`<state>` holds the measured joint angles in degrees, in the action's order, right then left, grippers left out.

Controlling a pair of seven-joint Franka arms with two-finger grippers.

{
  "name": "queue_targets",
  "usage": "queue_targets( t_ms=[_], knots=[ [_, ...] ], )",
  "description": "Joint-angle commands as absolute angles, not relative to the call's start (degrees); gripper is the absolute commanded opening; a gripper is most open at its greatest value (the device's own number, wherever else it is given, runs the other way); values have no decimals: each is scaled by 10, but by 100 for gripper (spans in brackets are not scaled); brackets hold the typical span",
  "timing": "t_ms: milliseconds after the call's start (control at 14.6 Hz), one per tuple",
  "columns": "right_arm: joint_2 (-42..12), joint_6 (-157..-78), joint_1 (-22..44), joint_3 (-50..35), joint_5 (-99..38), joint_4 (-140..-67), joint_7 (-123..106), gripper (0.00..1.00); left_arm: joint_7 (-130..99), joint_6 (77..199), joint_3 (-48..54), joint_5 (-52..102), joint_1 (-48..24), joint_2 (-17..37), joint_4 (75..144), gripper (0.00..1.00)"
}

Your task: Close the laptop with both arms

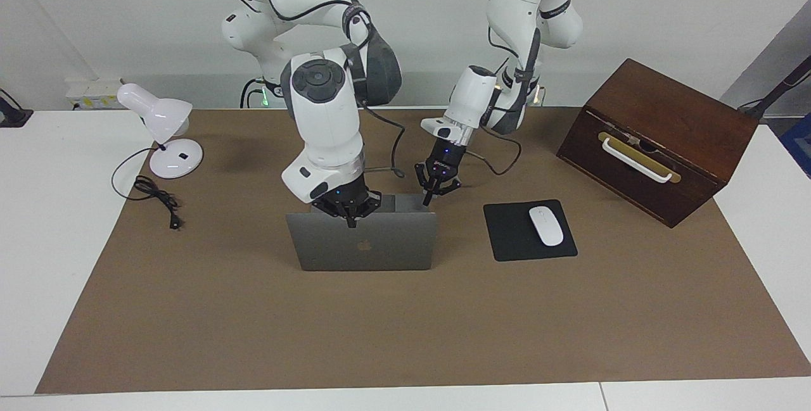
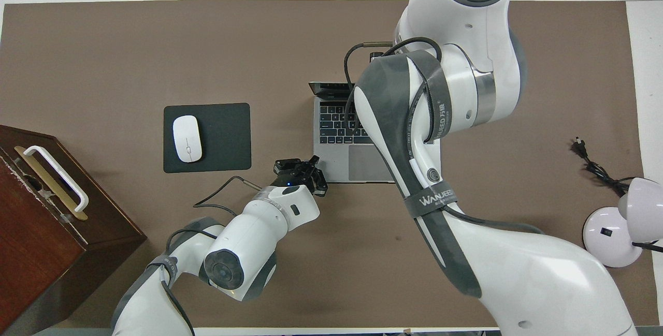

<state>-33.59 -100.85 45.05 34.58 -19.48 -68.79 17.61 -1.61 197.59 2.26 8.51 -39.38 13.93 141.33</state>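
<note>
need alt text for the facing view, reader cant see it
An open laptop stands on a brown table mat, lid back toward the camera, with the shut right gripper at the lid's top edge and the shut left gripper at the laptop's corner. A mousepad with a mouse, a wooden box and a desk lamp sit around it.

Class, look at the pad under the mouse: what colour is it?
The pad is plain black, and the mouse on it is white. The overhead view shows it best.
</note>
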Motion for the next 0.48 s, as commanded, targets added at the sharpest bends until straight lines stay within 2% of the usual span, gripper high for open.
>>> queue_targets(
  t_ms=[0, 411],
  knots=[
    [-344, -992, 448, 352, -214, -673, 178, 0, -1, 2007, 13, 91, -413, 165, 1405, 0],
    [-344, -984, 447, 353, -225, -673, 177, 0, 32, 2007, 13, 90, -417, 166, 1412, 0]
  ],
)
